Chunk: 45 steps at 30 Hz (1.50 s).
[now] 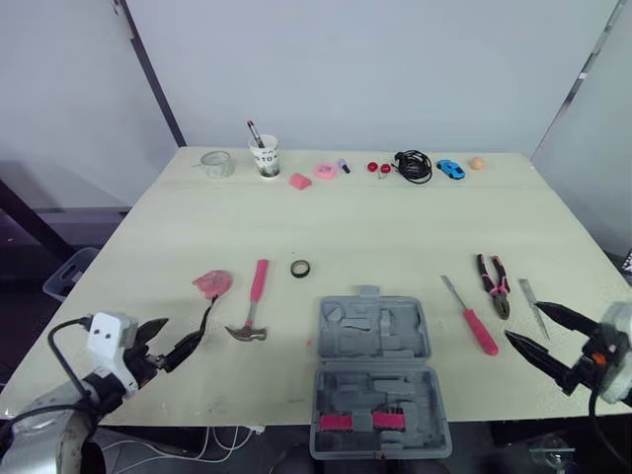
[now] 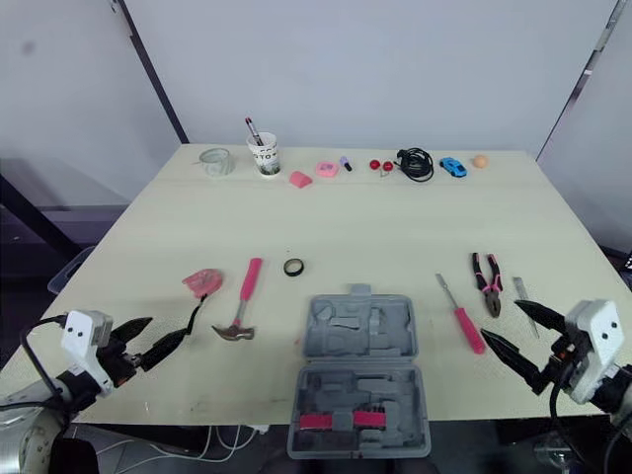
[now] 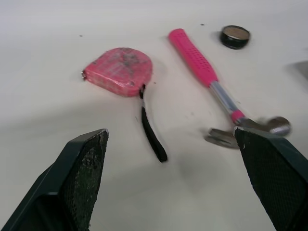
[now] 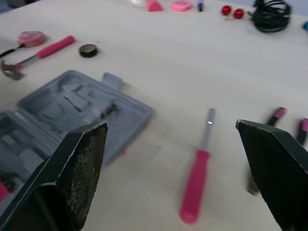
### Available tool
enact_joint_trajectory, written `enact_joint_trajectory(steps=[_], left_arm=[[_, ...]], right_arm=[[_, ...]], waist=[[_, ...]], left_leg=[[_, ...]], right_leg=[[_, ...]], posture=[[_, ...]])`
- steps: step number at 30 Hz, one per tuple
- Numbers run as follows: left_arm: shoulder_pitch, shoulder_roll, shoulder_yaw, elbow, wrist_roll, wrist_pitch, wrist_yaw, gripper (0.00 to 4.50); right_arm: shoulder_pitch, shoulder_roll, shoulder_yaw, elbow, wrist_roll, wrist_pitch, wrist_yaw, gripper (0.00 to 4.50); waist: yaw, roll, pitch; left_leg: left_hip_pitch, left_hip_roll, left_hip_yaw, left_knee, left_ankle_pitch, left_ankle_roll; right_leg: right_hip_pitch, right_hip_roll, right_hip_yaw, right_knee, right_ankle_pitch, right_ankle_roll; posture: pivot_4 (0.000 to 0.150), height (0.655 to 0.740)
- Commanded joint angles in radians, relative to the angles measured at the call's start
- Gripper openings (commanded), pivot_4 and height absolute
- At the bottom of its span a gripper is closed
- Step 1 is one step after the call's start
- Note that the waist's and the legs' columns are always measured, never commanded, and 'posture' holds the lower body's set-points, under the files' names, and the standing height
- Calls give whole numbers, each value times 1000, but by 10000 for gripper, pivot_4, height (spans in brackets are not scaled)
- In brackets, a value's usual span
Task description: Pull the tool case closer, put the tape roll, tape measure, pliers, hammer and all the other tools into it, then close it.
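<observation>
The grey tool case (image 1: 375, 370) lies open at the table's near edge, centre, with pink bits in its near half. A pink tape measure (image 1: 211, 283) with a black strap, a pink-handled hammer (image 1: 253, 301) and a black tape roll (image 1: 301, 268) lie left of it. To the right of the case lie a pink screwdriver (image 1: 472, 317), pliers (image 1: 494, 284) and a small blade (image 1: 532, 305). My left gripper (image 1: 170, 340) is open, near the tape measure's strap. My right gripper (image 1: 541, 334) is open, near the blade and the screwdriver.
Along the far edge stand a glass jar (image 1: 217, 163), a paper cup with a pen (image 1: 265, 155), pink pieces (image 1: 313, 176), two red balls (image 1: 378, 168), a black cable coil (image 1: 412, 165), a blue toy car (image 1: 450, 169) and an orange ball (image 1: 477, 163).
</observation>
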Motion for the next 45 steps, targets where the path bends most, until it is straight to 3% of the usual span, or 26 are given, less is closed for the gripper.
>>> enact_joint_trajectory(steps=[1, 9, 17, 27, 38, 45], left_arm=[[-84, 1, -49, -61, 50, 100, 140, 44340], [-197, -139, -146, -72, 132, 210, 389, 44340], [-229, -196, -172, -22, 176, 205, 479, 44340], [-270, -178, -195, 55, 208, 161, 460, 44340], [-230, -166, -173, -89, 181, 165, 438, 44340], [-285, -122, -209, -116, 191, 178, 396, 44340]], right_arm=[[-121, -79, 68, -89, 87, 109, 2, 45000], [-302, -107, 179, -51, 97, 98, 106, 45000], [-399, -81, 255, -13, 80, 61, 163, 45000], [-398, -37, 316, 57, 9, -35, 222, 45000], [-365, -17, 306, 102, -24, -98, 251, 45000], [-360, -5, 307, 134, -33, -125, 259, 45000]], waist=[[-1, 1, 2], [2, -4, 1], [0, -6, 2], [1, -6, 2], [0, -6, 3], [4, -6, 3]], left_leg=[[0, 0, 0, 0, 0, 0], [-1, -1, -1, 1, 0, 0], [0, -1, -2, 2, 0, 0], [1, -1, -1, 2, 0, 0], [0, -1, -4, 2, 0, 0], [1, -1, -6, 3, 0, 0]], right_leg=[[0, 0, 0, 0, 0, 0], [1, 1, -1, -1, 3, 5], [2, 2, -3, 0, 3, 5], [4, 1, -6, 0, 3, 5], [5, 1, -6, 0, 3, 5], [5, 1, -7, 0, 3, 4]], posture=[[1500, 7400], [1500, 7400], [1500, 7400], [1500, 7400], [1500, 7400], [1500, 7400]])
